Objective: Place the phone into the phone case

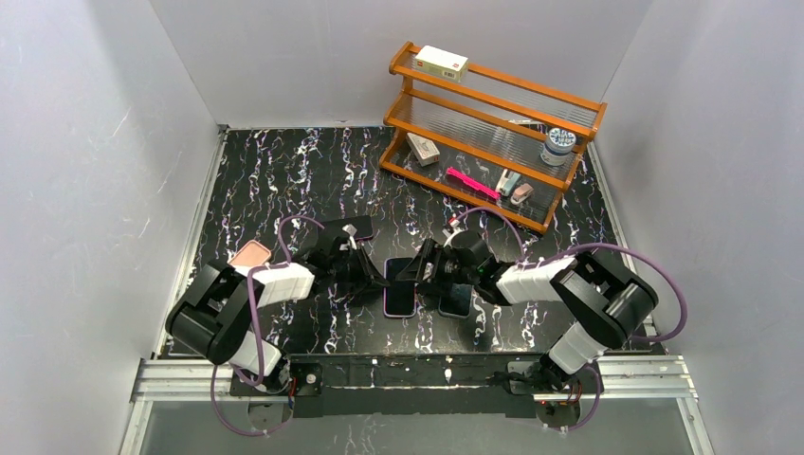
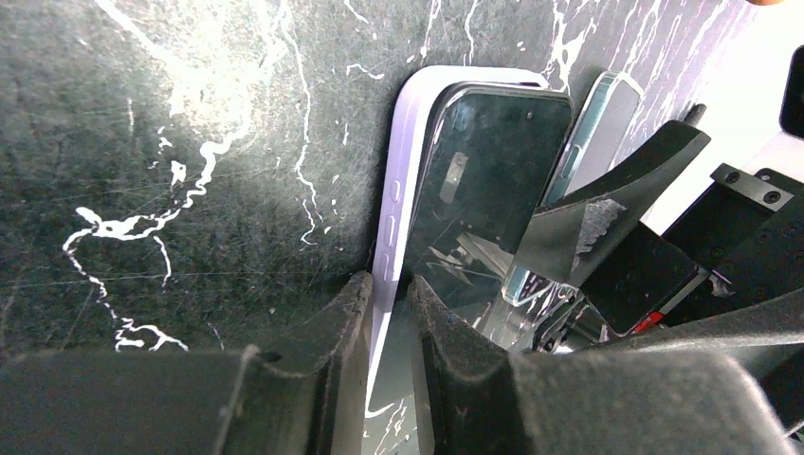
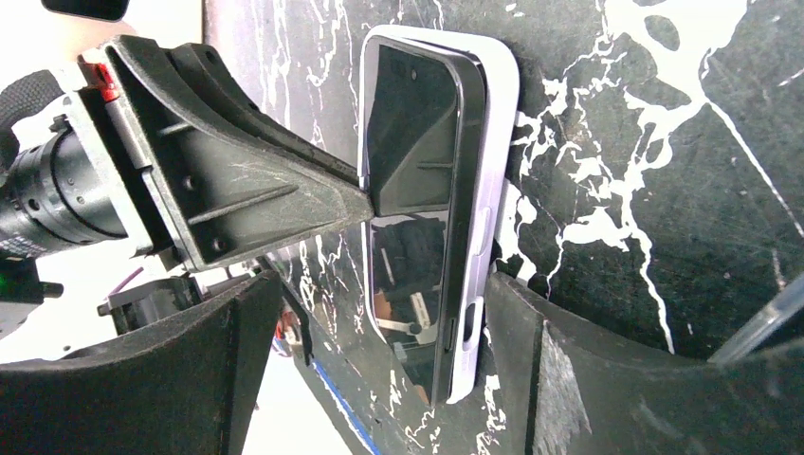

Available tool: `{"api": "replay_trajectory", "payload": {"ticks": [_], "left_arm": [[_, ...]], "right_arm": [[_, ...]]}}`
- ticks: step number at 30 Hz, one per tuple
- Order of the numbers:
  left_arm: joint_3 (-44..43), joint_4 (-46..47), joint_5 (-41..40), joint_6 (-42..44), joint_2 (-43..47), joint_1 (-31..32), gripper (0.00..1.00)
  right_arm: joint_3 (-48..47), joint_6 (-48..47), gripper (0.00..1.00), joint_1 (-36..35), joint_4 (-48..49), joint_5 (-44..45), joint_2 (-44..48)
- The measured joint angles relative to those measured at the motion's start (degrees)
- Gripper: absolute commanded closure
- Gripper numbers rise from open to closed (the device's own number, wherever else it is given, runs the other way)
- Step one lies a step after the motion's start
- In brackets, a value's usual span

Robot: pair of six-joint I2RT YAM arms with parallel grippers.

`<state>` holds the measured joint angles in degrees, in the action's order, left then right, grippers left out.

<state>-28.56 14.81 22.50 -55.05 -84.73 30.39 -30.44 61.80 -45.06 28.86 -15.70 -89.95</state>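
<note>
On top of the lavender phone case (image 3: 495,104), the phone (image 3: 408,114) lies screen up within the case's outline. One long side of it stands proud of the case's wall, so it is not flush there. The case lies flat on the black marbled mat (image 1: 284,171).

My left gripper (image 2: 389,289) comes at the case from its left. Its fingers are drawn close together with the case's long wall between them, pinching it as far as I can see, and the inner finger sits at the phone's edge. My right gripper (image 3: 379,289) reaches in from the case's right with its jaws spread wide, one finger on either side of case and phone together. I cannot tell whether either finger touches the case.

Just right of the case, under my right wrist, lies a flat dark slab (image 1: 455,301) that I cannot identify. Well left of the case sits a flat peach-coloured thing (image 1: 251,254).

Far beyond the case and to its right stands a wooden three-tier rack (image 1: 399,87). Its top tier carries a pale box (image 1: 443,63), and its middle tier a round tin (image 1: 559,142) with a blue-and-white lid. Its bottom tier holds a small grey box (image 1: 423,149), a pink stick-like item (image 1: 472,182), a teal block (image 1: 509,180) and a pinkish block (image 1: 522,193).
</note>
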Motion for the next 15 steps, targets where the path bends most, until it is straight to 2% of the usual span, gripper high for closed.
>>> {"api": "replay_trajectory", "payload": {"ticks": [8,15], "left_arm": [[1.53,0.26,-0.52,-0.07,1.7,-0.44,0.88],[3.34,0.13,-1.11,-0.22,4.42,-0.44,0.87]], "right_arm": [[4.83,4.63,0.17,0.81,14.14,-2.91,-3.08],[6.36,6.88,0.21,0.72,22.14,-5.7,-3.69]]}}
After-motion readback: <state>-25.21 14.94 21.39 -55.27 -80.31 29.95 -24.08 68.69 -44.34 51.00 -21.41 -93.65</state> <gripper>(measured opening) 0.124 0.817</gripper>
